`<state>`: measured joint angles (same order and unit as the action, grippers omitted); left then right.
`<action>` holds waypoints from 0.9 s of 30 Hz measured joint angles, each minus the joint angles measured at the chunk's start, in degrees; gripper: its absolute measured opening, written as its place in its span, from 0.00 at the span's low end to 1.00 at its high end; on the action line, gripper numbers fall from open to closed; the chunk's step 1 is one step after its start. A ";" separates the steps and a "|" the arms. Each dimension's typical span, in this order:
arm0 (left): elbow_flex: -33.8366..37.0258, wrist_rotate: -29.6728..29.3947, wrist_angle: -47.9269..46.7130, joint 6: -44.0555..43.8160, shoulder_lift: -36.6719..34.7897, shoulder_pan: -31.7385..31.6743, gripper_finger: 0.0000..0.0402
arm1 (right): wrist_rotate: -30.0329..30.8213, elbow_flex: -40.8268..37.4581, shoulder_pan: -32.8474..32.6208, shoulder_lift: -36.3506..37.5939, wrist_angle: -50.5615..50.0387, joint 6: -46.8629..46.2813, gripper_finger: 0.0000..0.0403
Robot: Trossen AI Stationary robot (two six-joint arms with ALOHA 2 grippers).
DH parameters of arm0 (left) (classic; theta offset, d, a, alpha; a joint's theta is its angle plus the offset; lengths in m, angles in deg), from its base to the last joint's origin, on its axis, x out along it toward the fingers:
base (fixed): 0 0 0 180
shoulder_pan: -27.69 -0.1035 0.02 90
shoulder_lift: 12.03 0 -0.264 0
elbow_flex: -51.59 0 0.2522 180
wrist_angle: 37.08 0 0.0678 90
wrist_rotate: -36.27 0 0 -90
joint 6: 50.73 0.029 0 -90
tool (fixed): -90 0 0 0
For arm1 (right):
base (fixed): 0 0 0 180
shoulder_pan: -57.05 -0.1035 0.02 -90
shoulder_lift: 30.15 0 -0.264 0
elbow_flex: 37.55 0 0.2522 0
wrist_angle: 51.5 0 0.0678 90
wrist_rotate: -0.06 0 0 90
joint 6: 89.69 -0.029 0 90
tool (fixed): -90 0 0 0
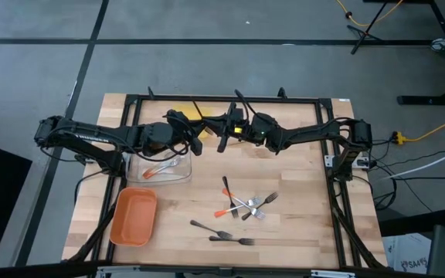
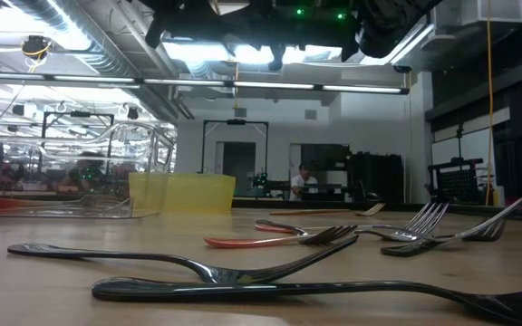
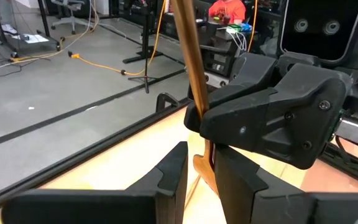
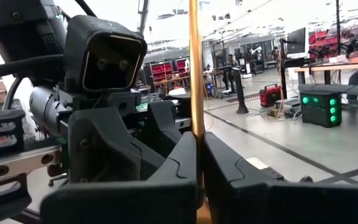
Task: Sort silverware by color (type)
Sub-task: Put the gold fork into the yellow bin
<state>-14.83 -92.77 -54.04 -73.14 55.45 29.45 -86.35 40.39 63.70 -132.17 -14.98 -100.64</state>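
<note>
My right gripper (image 4: 199,140) is shut on a tan wooden utensil (image 4: 195,68) over the table's far middle (image 1: 229,131). My left gripper (image 3: 201,158) faces it from the left (image 1: 205,133), open, with its fingers on either side of the utensil's broad lower end (image 3: 204,171). Whether they touch it I cannot tell. More silverware lies in a loose pile (image 1: 242,205): silver pieces with orange tips and dark forks (image 1: 222,232). One orange-tipped piece lies in the clear tray (image 1: 161,166). The yellow tray (image 1: 182,114) stands at the far edge. My right gripper pinches the wooden utensil's shaft (image 4: 195,118) between its two fingers. It comes level from the table's right side, with the fingers across the shaft. The utensil stands upright and is lifted clear of the table, with its ends above and below the fingers.
An orange tray (image 1: 134,216) sits at the near left, beside the clear tray. A dark frame (image 1: 331,104) runs along the table's edges. Bare wood (image 1: 300,166) shows between the arms and the pile. People and benches show in the room beyond.
</note>
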 joint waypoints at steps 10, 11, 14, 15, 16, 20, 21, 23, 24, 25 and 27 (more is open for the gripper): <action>0.00 0.63 -0.29 0.07 0.00 -0.69 0.17 | 0.50 0.00 -1.13 0.00 0.01 -0.80 0.00; 0.00 0.63 -0.38 0.07 0.00 -0.71 0.17 | 0.52 0.00 -1.37 0.00 0.03 -0.79 0.00; 0.00 0.86 -0.44 0.09 0.01 -0.80 0.17 | 0.57 0.00 -1.40 0.00 0.16 -0.78 0.00; 0.00 1.07 -0.44 0.09 0.00 -0.85 0.17 | 0.49 0.00 -1.40 0.00 0.20 -0.80 0.00; 0.00 1.07 -0.44 0.09 0.02 -0.85 0.17 | 0.44 0.00 -1.40 0.00 0.20 -0.80 0.00; 0.00 1.10 -0.43 0.11 0.02 -0.85 0.15 | 0.37 0.00 -1.40 0.00 0.20 -0.80 0.00; 0.00 1.09 -0.42 0.27 0.02 -0.85 0.14 | 0.37 0.00 -1.40 0.00 0.20 -0.80 0.00; 0.00 1.20 -0.39 0.59 0.02 -0.85 0.12 | 0.40 0.00 -1.40 0.00 0.15 -0.80 0.00; 0.00 1.37 -0.39 0.68 0.02 -0.85 0.11 | 0.40 0.00 -1.40 0.00 0.15 -0.80 0.00; 0.00 1.54 -0.37 0.70 0.02 -0.85 0.10 | 0.40 0.00 -1.40 0.00 0.11 -0.82 0.00; 0.00 1.72 -0.33 0.72 0.04 -0.83 0.07 | 0.43 0.00 -1.40 0.00 0.05 -0.82 0.00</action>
<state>-14.83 -91.05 -54.37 -72.42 55.49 28.62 -85.92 40.39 62.30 -132.17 -14.93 -101.46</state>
